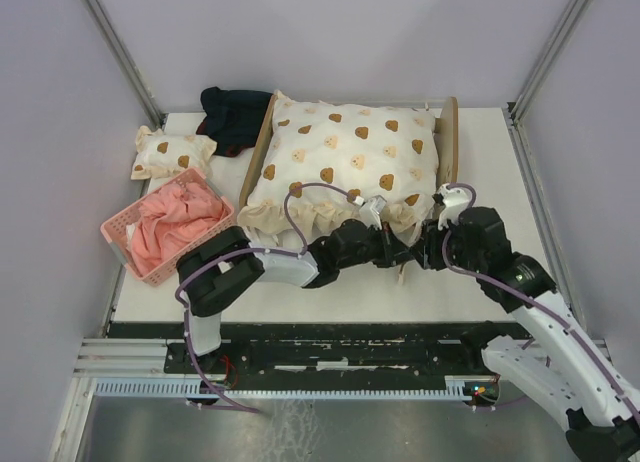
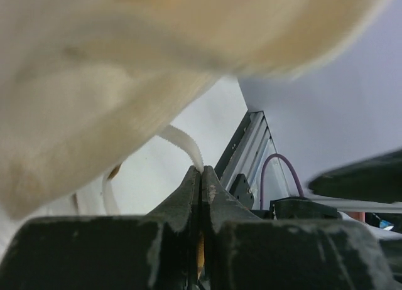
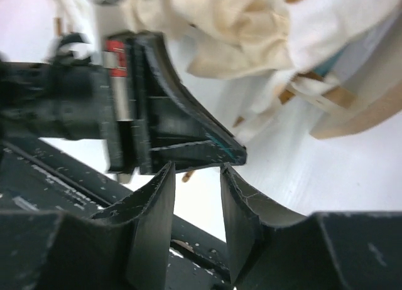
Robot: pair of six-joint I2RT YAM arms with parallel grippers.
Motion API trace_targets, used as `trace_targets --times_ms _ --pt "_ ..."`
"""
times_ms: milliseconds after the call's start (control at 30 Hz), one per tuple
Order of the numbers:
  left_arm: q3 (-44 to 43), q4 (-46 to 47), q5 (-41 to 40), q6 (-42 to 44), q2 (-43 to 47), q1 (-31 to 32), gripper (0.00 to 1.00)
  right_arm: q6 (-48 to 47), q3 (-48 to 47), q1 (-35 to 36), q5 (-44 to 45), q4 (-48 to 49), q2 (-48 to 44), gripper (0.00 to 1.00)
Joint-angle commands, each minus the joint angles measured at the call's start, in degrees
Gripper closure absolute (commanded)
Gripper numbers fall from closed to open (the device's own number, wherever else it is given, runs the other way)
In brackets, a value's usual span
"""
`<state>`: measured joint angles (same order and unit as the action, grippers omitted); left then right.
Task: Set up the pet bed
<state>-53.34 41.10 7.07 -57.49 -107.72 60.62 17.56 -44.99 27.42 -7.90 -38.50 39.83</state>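
Observation:
The pet bed (image 1: 449, 132) stands at the back centre, its plywood frame showing at both ends. A cream bear-print quilt (image 1: 345, 157) covers it. My left gripper (image 1: 398, 247) reaches along the bed's near edge to its front right corner. In the left wrist view this gripper (image 2: 201, 172) is shut on a thin white tie (image 2: 182, 142) hanging from the quilt (image 2: 94, 95). My right gripper (image 1: 425, 250) is right beside it. In the right wrist view it (image 3: 196, 169) stands open and holds nothing, with the left gripper's fingers (image 3: 188, 145) just beyond its tips and the bed's wooden frame (image 3: 358, 108) to the right.
A pink basket (image 1: 115, 227) with pink cloth in it stands at the left. Behind it lie a small bear-print pillow (image 1: 172, 152) and a dark cloth (image 1: 235, 117). Metal posts and walls close in the table's sides.

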Motion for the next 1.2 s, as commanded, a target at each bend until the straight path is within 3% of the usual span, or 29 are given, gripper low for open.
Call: trace_targets --times_ms 0,100,267,500,700,900,1167 --pt "-4.08 0.73 4.42 6.71 0.88 -1.01 0.97 5.89 -1.92 0.18 9.68 -2.51 3.62 0.59" --pt "-4.25 0.02 5.44 7.43 0.88 -1.76 0.97 14.24 5.31 0.35 9.93 3.54 -1.07 0.6" --pt "-3.61 0.07 5.76 7.4 1.28 -2.92 0.97 18.73 14.87 0.43 13.64 9.56 -10.42 0.61" --pt "-4.12 0.56 5.9 6.58 0.76 -3.91 0.97 27.03 23.62 0.93 15.11 19.66 -9.1 0.56" --pt "-3.7 0.71 4.78 5.82 0.63 -4.27 0.97 47.06 26.93 1.26 26.15 18.78 -10.52 0.69" --pt "-4.59 -1.11 5.31 6.06 0.34 -4.77 0.97 55.43 26.01 1.28 31.16 18.03 -4.83 0.67" --pt "-4.04 -0.81 5.95 4.51 -0.22 -4.96 0.97 57.84 29.59 1.34 31.26 33.09 8.9 0.64"
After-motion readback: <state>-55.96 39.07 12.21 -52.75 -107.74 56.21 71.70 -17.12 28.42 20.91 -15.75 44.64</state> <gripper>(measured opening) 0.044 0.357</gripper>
